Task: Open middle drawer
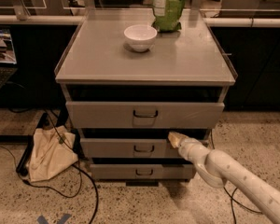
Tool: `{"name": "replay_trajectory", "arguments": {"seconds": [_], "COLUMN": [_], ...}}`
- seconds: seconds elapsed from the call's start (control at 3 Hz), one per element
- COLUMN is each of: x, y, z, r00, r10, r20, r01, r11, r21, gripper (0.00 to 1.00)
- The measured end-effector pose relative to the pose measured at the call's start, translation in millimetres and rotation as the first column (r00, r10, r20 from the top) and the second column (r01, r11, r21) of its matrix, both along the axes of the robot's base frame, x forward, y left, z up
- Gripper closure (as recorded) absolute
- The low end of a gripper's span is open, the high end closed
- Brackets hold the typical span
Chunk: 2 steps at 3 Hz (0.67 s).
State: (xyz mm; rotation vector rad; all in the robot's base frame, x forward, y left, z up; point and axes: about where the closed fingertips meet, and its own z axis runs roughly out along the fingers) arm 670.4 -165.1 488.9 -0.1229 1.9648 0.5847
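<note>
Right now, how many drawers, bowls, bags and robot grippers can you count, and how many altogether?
Drawers: 3, the top drawer, the middle drawer, the bottom drawer.
Bowls: 1, the white bowl on the cabinet top.
Bags: 2, the green bag behind the bowl, the cloth bag on the floor.
Grippers: 1, the gripper at the middle drawer's upper right edge.
Total: 7.
</note>
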Motion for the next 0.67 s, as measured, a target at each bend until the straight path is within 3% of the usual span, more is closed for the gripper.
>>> {"name": "replay_trajectory", "arguments": {"seconds": [0.33, 0.67], "x": [27.9, 29.0], "y": [-2.4, 4.5], "z": [3.1, -4.1], "r00": [0.9996, 0.9999], "r10": [-0.026, -0.007], "r20": [0.014, -0.014], "r01": [0.026, 0.007], "r11": [0.999, 0.999], "r21": [-0.024, -0.04], "gripper": [1.0, 1.0]}}
